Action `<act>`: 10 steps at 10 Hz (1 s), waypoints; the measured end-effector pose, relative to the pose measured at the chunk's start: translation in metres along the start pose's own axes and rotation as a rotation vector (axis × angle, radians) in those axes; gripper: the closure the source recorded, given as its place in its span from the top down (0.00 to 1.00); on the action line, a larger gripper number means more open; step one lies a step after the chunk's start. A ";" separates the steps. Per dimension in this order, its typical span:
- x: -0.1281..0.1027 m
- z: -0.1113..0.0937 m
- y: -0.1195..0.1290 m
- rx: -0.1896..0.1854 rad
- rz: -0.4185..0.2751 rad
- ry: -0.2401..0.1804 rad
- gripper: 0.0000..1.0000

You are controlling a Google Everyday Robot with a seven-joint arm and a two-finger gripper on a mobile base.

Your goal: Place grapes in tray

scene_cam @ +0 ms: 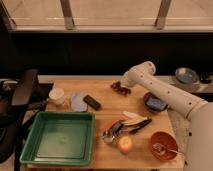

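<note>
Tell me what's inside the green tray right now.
Only bare floor shows in the tray. The grapes hang over the table, partly covered by the gripper holding them.

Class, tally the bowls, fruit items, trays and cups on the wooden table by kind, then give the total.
Bowls: 2 (orange bowl, dark bowl)
Fruit: 2 (grapes, apple)
Trays: 1 (green tray)
Cups: 1 (white cup)
Total: 6
The end effector is at the grapes.
</note>
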 end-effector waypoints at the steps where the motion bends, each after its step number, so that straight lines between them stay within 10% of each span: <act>1: -0.003 -0.005 -0.005 0.008 0.000 -0.005 0.00; 5: -0.057 -0.037 -0.026 0.030 -0.045 -0.099 0.00; 10: -0.179 -0.087 -0.003 -0.043 -0.100 -0.413 0.00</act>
